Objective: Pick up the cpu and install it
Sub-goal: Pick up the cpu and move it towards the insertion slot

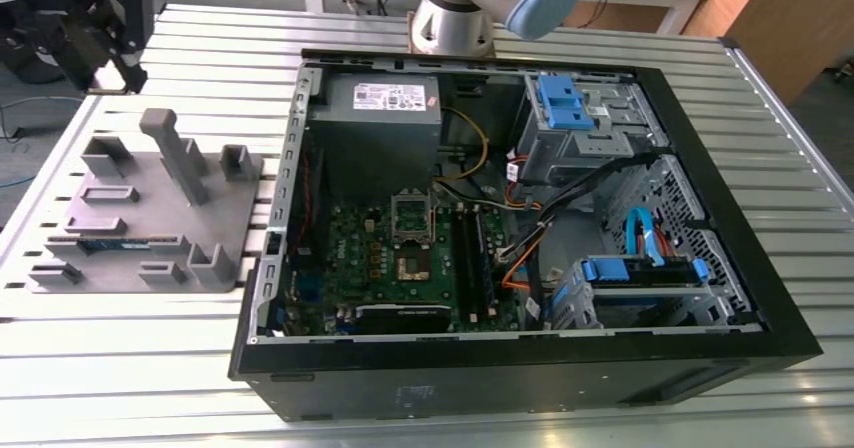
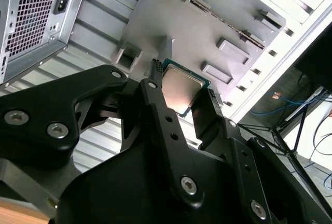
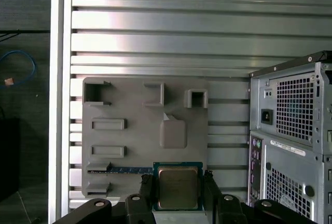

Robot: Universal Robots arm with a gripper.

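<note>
My arm (image 1: 461, 13) (silver tube links, pale blue joint cap) reaches in from behind the case. It swings out toward the exterior view's left, so my black end effector (image 1: 114, 28) hangs over the far corner of the slatted aluminium bench (image 1: 134, 368).

In both wrist views the end effector (image 2: 182, 86) (image 3: 178, 193) is clamped on the cpu (image 2: 179, 92) (image 3: 178, 185), a small flat square chip with a silvery metal top and a thin green rim. One finger (image 3: 147, 190) sits on each side edge. The chip is up in the air, clear of the grey moulded plastic tray (image 3: 140, 130) (image 1: 147, 218).

That tray has a bunch of pockets and posts, and a long narrow green memory stick (image 3: 122, 170) lies in one slot.

The open black computer case (image 1: 721, 218) lies on its side just beside the tray, with the green motherboard (image 1: 360, 258) and its metal-framed socket (image 1: 411, 233) facing up.
</note>
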